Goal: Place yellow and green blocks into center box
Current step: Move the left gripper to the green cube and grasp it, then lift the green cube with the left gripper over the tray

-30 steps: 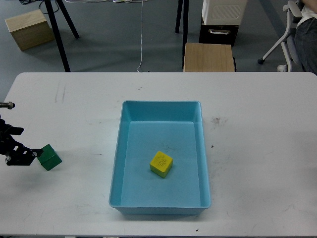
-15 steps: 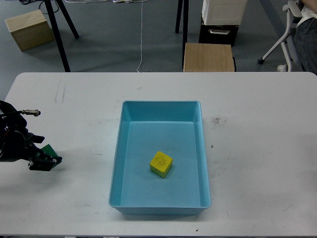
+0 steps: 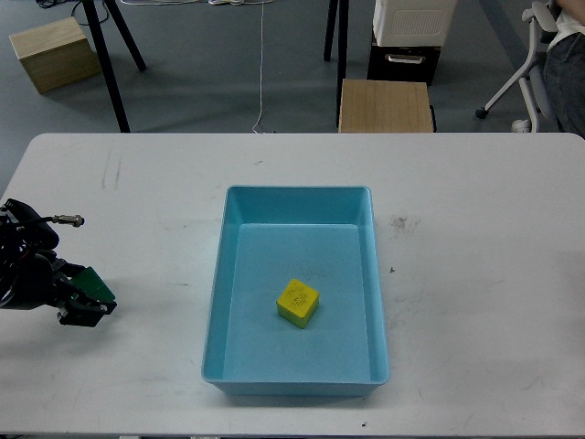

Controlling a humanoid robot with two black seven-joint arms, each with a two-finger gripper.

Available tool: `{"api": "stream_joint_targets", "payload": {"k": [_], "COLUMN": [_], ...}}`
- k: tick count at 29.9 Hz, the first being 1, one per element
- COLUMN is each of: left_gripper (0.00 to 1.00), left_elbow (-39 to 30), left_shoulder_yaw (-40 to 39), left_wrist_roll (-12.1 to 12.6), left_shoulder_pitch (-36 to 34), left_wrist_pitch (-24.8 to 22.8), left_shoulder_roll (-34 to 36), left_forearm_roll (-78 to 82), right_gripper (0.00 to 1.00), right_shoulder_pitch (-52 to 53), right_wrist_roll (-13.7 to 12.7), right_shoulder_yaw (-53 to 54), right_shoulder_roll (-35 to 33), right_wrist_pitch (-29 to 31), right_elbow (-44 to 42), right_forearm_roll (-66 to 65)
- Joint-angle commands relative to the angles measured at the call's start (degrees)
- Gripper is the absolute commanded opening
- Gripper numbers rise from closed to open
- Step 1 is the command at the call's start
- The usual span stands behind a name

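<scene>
— What does the arm look like at the left edge?
— The left arm [image 3: 27, 274] is matt black and bulky, rounded at the housing.
— Any cables?
— Thin black ones loop over the top, and a small silver metal connector [image 3: 71, 219] sticks out sideways.
— And the left pincer [image 3: 84, 306]?
— Black too, small and dark.

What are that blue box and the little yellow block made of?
The blue box looks like moulded plastic: smooth, one colour, rounded rim, soft sheen. The yellow block has matte faces and softened edges, so painted wood or foam; I can't tell which.
</scene>
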Motion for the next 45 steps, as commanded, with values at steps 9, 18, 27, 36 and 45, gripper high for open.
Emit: {"api": "stream_joint_targets", "payload": {"k": [9, 18, 27, 36, 45], "left_gripper": [0.6, 0.31, 0.12, 0.12, 0.13], "left_elbow": [5.1, 5.0, 3.6, -8.8, -23.6], "left_shoulder_yaw": [2.6, 3.6, 3.4, 3.9, 5.6], "left_wrist_roll": [0.0, 0.0, 0.0, 0.0, 0.0], "left_shoulder_pitch": [-0.1, -0.4, -8.7, -21.3, -26.7], "left_wrist_pitch": [3.4, 4.2, 12.4, 9.8, -1.1], "left_shoulder_roll": [-1.9, -1.7, 0.1, 3.6, -4.9], "left_forearm_roll": [0.0, 0.0, 0.0, 0.0, 0.0], "right_gripper": [0.97, 0.97, 0.97, 0.97, 0.97], "right_shoulder_pitch": [-0.5, -0.6, -1.1, -1.6, -2.1], "right_wrist_roll": [0.0, 0.0, 0.0, 0.0, 0.0], "right_shoulder_yaw": [0.2, 0.2, 0.2, 0.2, 0.1], "right_shoulder_roll": [0.0, 0.0, 0.1, 0.1, 0.1], "right_wrist_pitch": [-0.1, -0.1, -0.1, -0.2, -0.1], "right_elbow": [0.0, 0.0, 0.0, 0.0, 0.0], "right_forearm_roll": [0.1, 0.1, 0.1, 0.1, 0.1]}}
